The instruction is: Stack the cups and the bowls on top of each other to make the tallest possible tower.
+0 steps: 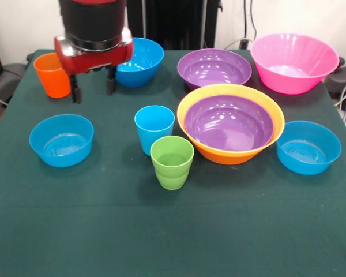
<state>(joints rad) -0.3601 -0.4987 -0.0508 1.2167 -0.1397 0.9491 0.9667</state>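
Ten glossy plastic vessels sit on the dark green cloth-covered surface (173, 242), and the only stacking so far is a wide purple plastic bowl (229, 123) nested inside the large orange-yellow plastic bowl (230, 151) right of centre. The second purple bowl (214, 67) and the large pink plastic bowl (294, 62) stand apart at the far side. Three smaller blue bowls lie scattered: one at the left (61, 139), one at the right (308, 146), one far back (139, 61) just beside the arm. The light blue tumbler (154, 128) and the ridged green tumbler (172, 161) stand close together mid-table. The red and black claw (93, 88) hangs empty, its two dark fingers (75, 91) spread, just beside the orange tumbler (53, 74). The tower seems barely begun; a likely next move is shifting over the left blue bowl, descending, and closing on its rim.
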